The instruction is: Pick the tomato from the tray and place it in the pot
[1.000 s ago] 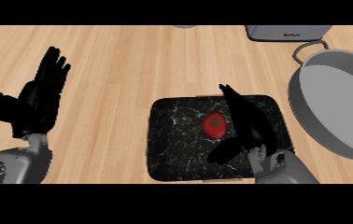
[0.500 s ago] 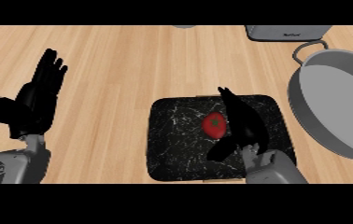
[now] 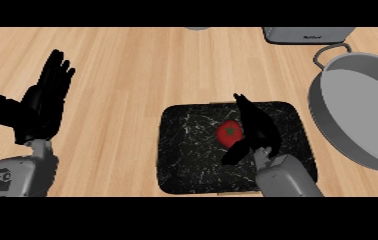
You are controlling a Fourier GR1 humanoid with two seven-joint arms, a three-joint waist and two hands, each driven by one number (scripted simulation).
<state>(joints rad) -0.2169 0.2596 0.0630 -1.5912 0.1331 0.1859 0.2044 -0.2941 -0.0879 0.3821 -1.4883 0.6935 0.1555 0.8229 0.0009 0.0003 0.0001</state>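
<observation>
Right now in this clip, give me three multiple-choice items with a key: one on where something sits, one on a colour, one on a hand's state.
1. Where is the tomato?
A. in the pot
B. on the tray
C. on the bare counter

2. What colour is the tray?
A. black with pale veins
B. plain white
C. red

3. How is the left hand?
A. curled round the tomato
B. pressing on the pot
C. open, fingers up, at the view's left

Key:
1 B, the tomato lies on the tray beside the right hand, and the pot holds nothing.
2 A, the tray's surface is dark and marbled.
3 C, its fingers are straight and touch nothing.
</observation>
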